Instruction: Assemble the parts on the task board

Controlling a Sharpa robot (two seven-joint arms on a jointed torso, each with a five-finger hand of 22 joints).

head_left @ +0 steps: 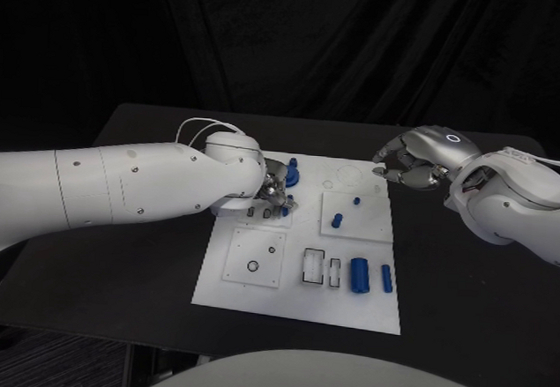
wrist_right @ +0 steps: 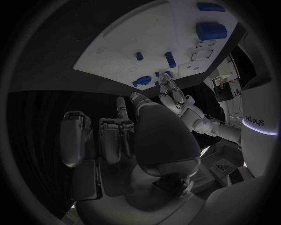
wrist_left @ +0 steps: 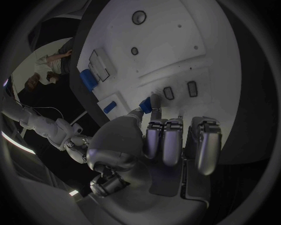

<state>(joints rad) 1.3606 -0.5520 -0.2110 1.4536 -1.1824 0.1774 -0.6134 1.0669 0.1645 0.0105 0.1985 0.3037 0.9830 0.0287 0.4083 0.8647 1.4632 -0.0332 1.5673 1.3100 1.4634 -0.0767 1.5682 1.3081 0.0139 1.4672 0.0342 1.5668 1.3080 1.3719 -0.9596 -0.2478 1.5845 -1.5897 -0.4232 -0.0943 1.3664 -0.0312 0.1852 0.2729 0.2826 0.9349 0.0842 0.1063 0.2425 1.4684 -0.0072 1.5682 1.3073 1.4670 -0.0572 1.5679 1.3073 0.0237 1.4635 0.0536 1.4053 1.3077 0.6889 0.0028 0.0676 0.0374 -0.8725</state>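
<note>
The white task board [head_left: 297,292] lies in the middle of the black table. My left hand [head_left: 275,195] hovers low over its far left part, by two small dark slots [wrist_left: 168,93]. It pinches a small blue part [wrist_left: 146,103] between thumb and a fingertip. Another blue part [head_left: 292,170] stands just beyond that hand. Two small blue pegs [head_left: 356,200] [head_left: 337,220] stand on the right plate. A thick blue cylinder [head_left: 359,274] and a thin blue bar [head_left: 386,278] lie near the front right. My right hand [head_left: 409,168] hangs above the board's far right corner, fingers curled in, with nothing seen in them.
Outlined rectangular recesses [head_left: 313,266] sit beside the thick cylinder, and a square plate with round holes [head_left: 255,256] lies at the board's front left. Bare black table [head_left: 478,294] spreads around the board on all sides. A black curtain closes off the back.
</note>
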